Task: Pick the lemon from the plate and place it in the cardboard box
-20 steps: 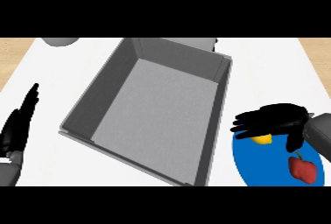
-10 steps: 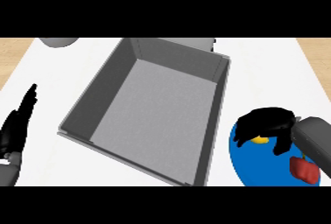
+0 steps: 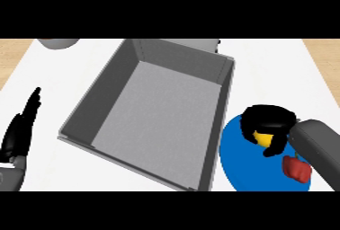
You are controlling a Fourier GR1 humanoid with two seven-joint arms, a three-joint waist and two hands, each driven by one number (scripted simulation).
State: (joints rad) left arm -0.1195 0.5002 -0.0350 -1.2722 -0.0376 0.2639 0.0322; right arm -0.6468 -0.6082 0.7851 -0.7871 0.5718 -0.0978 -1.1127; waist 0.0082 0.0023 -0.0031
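A yellow lemon (image 3: 266,138) lies on the blue plate (image 3: 239,161) at the right, mostly hidden under my right hand (image 3: 267,121). That hand's fingers and thumb curl down round the lemon. A red item (image 3: 297,169) lies on the same plate, nearer the lower edge. The grey open box (image 3: 156,108) fills the middle, its inside bare. My left hand (image 3: 21,128) rests open at the left edge, fingers straight and pointing up.
A grey rounded object (image 3: 58,42) shows at the top left edge. Another grey object (image 3: 218,44) sits just behind the box's far corner. The white counter (image 3: 279,72) runs round the box, with wooden floor at both top corners.
My right hand has drawn in over the lemon and curled its fingers down round it; the forearm has come further into view. The left hand has stayed put.
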